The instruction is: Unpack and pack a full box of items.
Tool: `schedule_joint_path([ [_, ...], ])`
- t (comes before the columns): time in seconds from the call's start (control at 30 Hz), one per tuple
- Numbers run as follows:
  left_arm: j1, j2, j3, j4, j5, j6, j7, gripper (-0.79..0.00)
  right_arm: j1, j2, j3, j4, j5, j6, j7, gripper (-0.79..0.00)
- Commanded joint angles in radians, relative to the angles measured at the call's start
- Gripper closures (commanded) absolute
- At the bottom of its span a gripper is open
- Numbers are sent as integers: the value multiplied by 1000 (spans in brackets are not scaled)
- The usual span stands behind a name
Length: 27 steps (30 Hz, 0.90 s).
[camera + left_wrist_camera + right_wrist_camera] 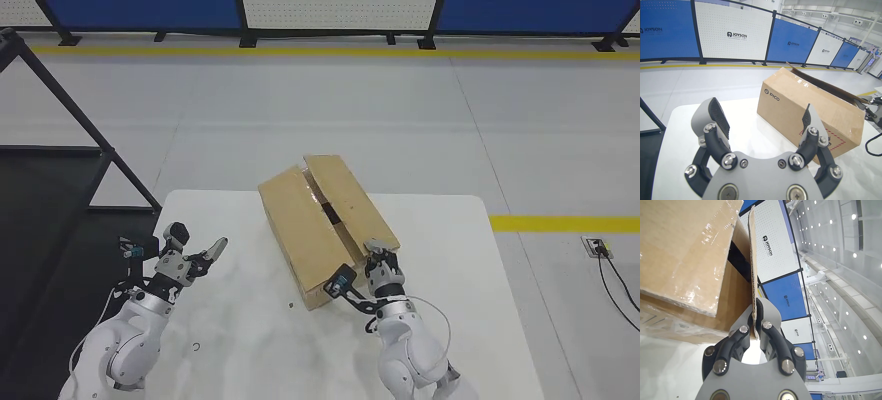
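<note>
one cardboard box (322, 285), two top flaps (350, 205)

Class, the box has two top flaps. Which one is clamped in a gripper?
The right flap: its corner is pinched in the right gripper and it stands raised. The left flap lies flat, untouched.

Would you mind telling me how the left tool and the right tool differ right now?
The left tool is open and empty; the right tool is shut on a flap of the box. The left tool hangs above the table, clear of the box; the right tool touches it. Both are two-fingered.
</note>
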Motion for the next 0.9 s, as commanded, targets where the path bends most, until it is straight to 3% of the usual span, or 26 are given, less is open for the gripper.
schedule_joint_path([
  [0.0, 0, 0, 0, 0, 0, 0, 0, -785, -7, 0, 7, -7, -2, -1, -6, 0],
  [0.4, 0, 0, 0, 0, 0, 0, 0, -785, -105, 14, 84, -82, -16, -23, -112, 0],
  [0.87, 7, 2, -22, 3, -13, 25, 9, -785, -215, 40, 191, -124, 38, -42, -349, 0],
])
